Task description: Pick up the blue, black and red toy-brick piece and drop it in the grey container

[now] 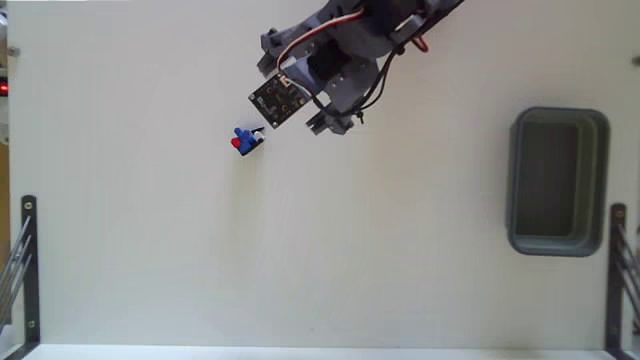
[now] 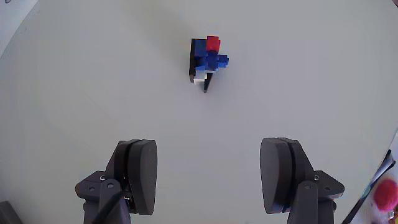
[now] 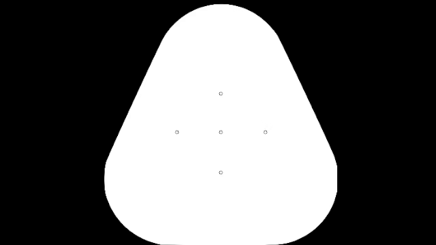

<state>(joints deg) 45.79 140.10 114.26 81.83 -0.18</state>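
Observation:
The toy-brick piece (image 1: 246,140) is a tiny cluster of blue, red and black with a white speck, lying alone on the white table left of centre in the fixed view. In the wrist view the toy-brick piece (image 2: 207,61) sits ahead of the fingers, roughly centred between them and well clear. My gripper (image 1: 292,88) hovers up and to the right of it. The gripper (image 2: 211,174) is open, and nothing lies between its dark fingers (image 2: 140,174). The grey container (image 1: 516,180) stands far off at the right side and looks empty.
A small black circuit board (image 1: 278,100) rides on the arm near the gripper. Black metal brackets stand at the lower left edge (image 1: 28,260) and the lower right edge (image 1: 616,270) of the white table (image 1: 380,260).

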